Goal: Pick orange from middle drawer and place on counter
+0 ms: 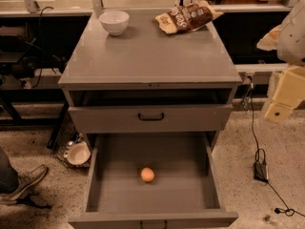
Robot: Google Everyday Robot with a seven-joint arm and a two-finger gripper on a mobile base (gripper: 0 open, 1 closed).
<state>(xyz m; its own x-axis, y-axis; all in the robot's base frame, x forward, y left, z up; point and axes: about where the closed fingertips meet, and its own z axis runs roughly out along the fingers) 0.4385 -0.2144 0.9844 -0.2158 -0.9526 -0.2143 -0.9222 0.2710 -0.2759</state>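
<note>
The orange lies on the bare grey floor of the middle drawer, which is pulled wide open at the bottom of the grey cabinet. The orange sits near the drawer's centre, apart from the walls. The counter is the cabinet's flat grey top. My arm comes in at the right edge, with the yellowish gripper hanging beside the cabinet's right side, at about the height of the upper drawer, well above and to the right of the orange. It holds nothing that I can see.
A white bowl and a brown snack bag sit at the back of the counter. The upper drawer front with a black handle juts out slightly. A cable and adapter lie on the floor at right; a shoe at left.
</note>
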